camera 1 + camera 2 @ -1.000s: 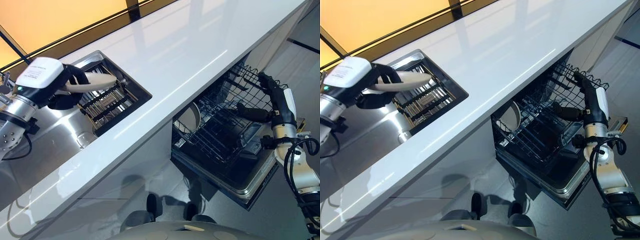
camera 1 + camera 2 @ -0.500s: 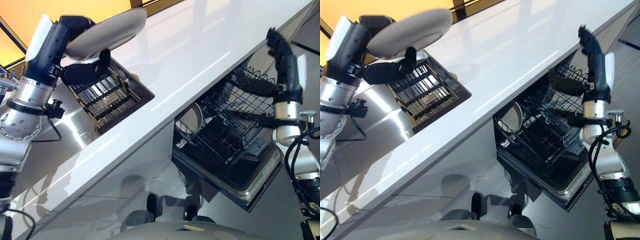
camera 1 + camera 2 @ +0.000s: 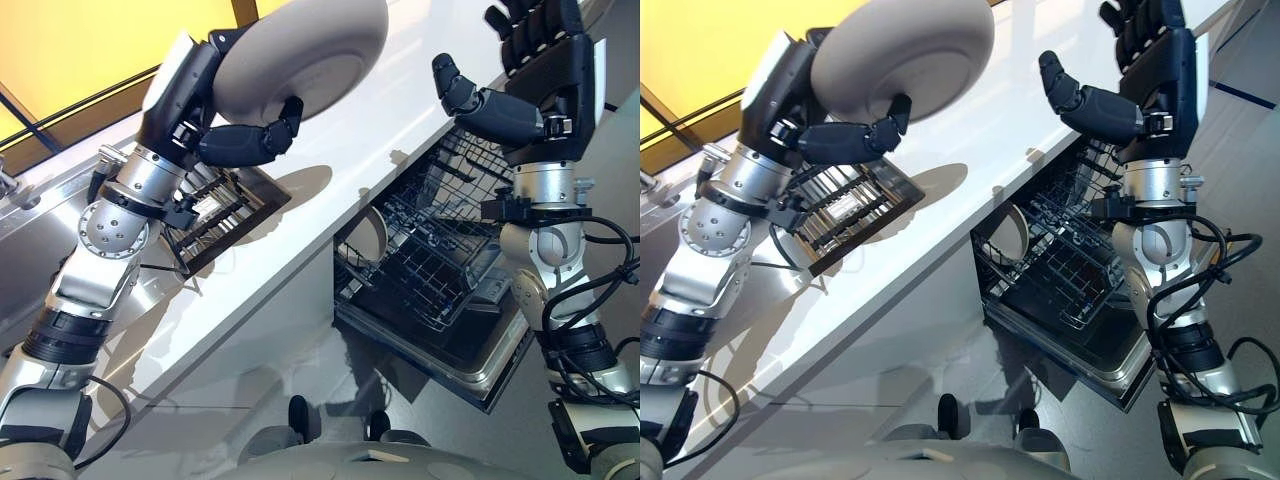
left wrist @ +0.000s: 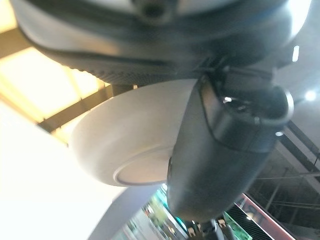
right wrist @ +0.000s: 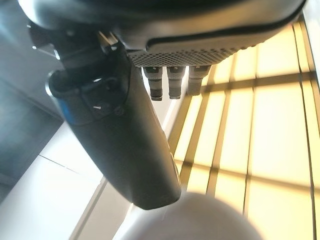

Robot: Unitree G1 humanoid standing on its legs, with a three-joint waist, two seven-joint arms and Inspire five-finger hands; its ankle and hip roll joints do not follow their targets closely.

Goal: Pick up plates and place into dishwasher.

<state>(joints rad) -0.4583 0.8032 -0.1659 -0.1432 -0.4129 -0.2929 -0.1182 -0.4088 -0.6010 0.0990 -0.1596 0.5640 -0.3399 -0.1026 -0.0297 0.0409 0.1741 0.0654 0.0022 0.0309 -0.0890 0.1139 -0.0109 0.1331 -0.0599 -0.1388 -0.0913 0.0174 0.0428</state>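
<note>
A pale grey-white plate (image 3: 300, 55) is held up high above the white counter, underside and raised foot ring turned towards the camera, tilted on a slant. It is gripped at its lower rim by the left hand (image 3: 245, 140), thumb curled beneath it. Below and to the right, the dishwasher (image 3: 440, 270) stands open, its dark wire rack pulled out. A second white plate (image 3: 375, 235) is seen upright at the rack's near-left end.

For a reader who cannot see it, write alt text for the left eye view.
The left hand holds a pale plate above the white counter. The right hand is raised open over the open dishwasher, whose rack already holds one plate.
</note>
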